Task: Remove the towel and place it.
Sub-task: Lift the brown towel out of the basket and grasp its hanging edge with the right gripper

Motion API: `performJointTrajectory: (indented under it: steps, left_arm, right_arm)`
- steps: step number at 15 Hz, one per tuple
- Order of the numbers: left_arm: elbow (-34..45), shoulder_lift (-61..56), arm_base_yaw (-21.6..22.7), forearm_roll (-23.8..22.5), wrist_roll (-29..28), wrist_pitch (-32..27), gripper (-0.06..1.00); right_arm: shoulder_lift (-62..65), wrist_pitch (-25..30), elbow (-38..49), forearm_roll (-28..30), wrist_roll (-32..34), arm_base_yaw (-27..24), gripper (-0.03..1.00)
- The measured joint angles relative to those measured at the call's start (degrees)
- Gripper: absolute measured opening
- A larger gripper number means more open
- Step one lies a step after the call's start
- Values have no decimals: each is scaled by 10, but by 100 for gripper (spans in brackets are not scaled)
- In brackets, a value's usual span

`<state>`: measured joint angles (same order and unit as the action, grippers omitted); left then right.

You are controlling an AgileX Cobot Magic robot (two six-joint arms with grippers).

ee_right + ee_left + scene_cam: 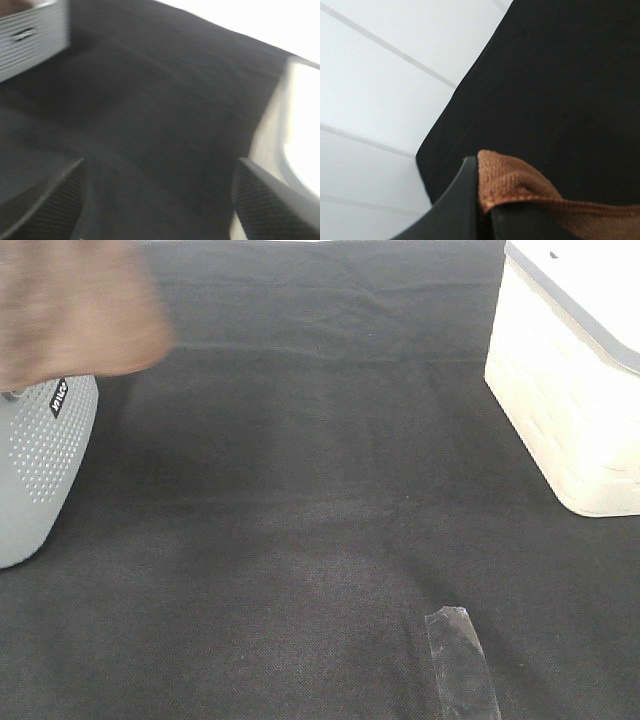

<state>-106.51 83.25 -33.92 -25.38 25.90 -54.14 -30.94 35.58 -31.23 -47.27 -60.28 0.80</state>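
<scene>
The reddish-brown towel [70, 310] hangs blurred at the top left of the exterior high view, over the grey perforated basket [40, 460]. In the left wrist view a hemmed fold of the towel [520, 187] is pinched against a dark finger [455, 205] of my left gripper, above the black cloth. My left gripper itself does not show in the exterior high view. My right gripper [160, 200] is open and empty, its two fingertips [45, 200] wide apart above the black cloth; it is out of the exterior high view.
A black cloth [320, 490] covers the table. A cream-white basket [575, 390] stands at the right. A strip of clear tape [460, 660] lies on the cloth near the front. The grey basket also shows in the right wrist view [30, 40].
</scene>
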Motion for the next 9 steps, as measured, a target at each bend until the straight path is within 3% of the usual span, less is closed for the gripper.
performJointTrajectory:
  steps: [1,3,5,7,9]
  left_arm:
    - [-1,0,-29,0,0,0,0]
    - [-1,0,-60,0,0,5,0]
    - [-2,4,-87,0,0,15,0]
    - [-2,14,-101,0,0,17,0]
    - [-2,24,-115,1,0,17,0]
  right_arm:
    - [-28,3,-6,-41,-54,0,77]
    - [-128,40,-37,-175,-229,0,77]
    - [-226,81,-66,-274,-347,11,77]
    - [-309,72,-87,-319,-414,74,77]
    - [-390,13,-115,-334,-437,152,78]
